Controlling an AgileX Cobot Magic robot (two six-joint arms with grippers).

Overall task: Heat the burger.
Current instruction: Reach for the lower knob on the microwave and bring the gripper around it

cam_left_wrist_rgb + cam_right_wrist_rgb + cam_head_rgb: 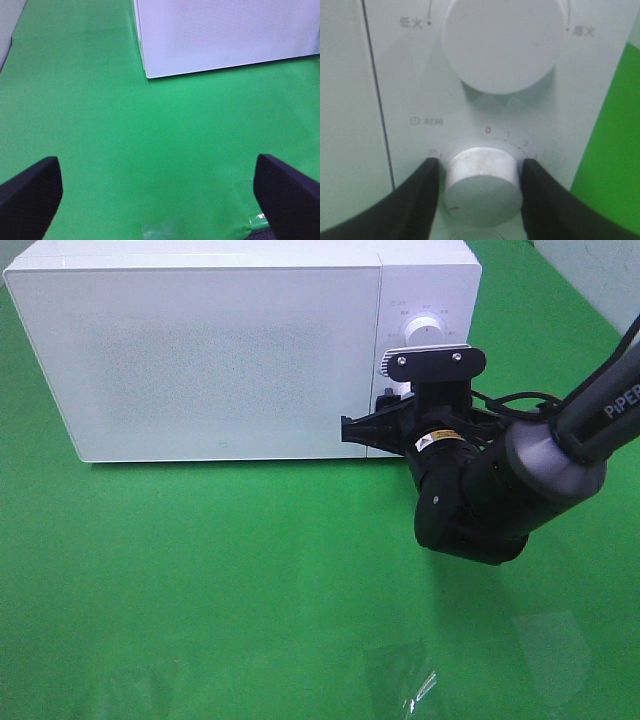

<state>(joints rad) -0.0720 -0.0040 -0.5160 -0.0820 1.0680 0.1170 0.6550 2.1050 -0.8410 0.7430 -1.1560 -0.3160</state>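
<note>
We note the right pincer [481,172] clamping the timer knob [482,195], at 6 o'clock from the bigger dial [502,40] on the microwave [220,350]. Left pincer [157,195] gapes over the green desk [150,140]. Burger hidden from us.

We are counting one white microwave [200,350], two round knobs on its panel, an upper knob [502,42] and a lower knob [482,187], one green mat [250,590], and two grippers, the left gripper [157,195] and the right gripper [480,165].

microwave [220,350] smooth white plastic; tabletop [250,590] matt green; timer knob [482,185] smooth.
</note>
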